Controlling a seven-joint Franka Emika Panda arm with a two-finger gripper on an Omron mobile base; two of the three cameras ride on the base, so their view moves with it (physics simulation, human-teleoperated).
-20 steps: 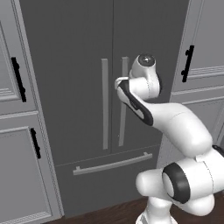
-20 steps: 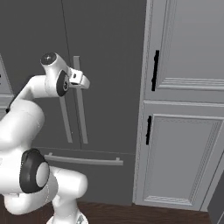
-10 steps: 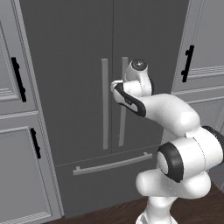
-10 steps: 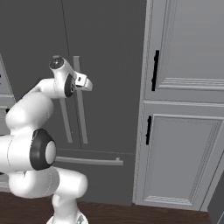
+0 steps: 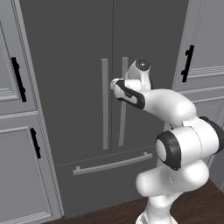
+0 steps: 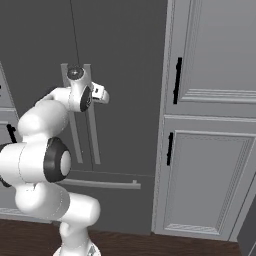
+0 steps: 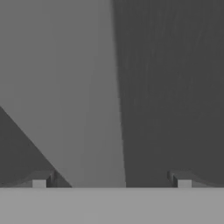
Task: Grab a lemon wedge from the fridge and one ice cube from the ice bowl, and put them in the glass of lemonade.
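At 9 o'clock in the left base view stands a pale cabinet (image 5: 17, 131) with two short black handles (image 5: 17, 78), one above the other, both upright. Next to it the fridge (image 5: 78, 52) rises tall and dark grey, its two doors shut and its long axis vertical. Two light grey bar handles run upright on either side of the door seam: the left door handle (image 5: 105, 105) stands bare, and the right door handle (image 5: 124, 105) is partly covered by the arm. A third bar, the drawer handle (image 5: 111, 163), lies nearly level at 6 o'clock below them. The arm (image 5: 175, 113) comes in from 4 o'clock and reaches toward the upper part of the right door handle.

In the right base view the same handles (image 6: 94, 135) sit at 9 o'clock, and the gripper (image 6: 102, 95) is close to them. To the right are more pale cabinets (image 6: 210, 165) with upright black handles (image 6: 177, 80).

In the hand view the gripper (image 7: 111, 183) has its jaws spread wide, with a door handle between them. Its light grey bar (image 7: 78, 96) fills the view ahead from 11 o'clock down to 6 o'clock, against the dark door (image 7: 175, 87). I cannot tell whether the fingertips (image 7: 40, 181) touch it.

No writing or brand marks can be read anywhere.
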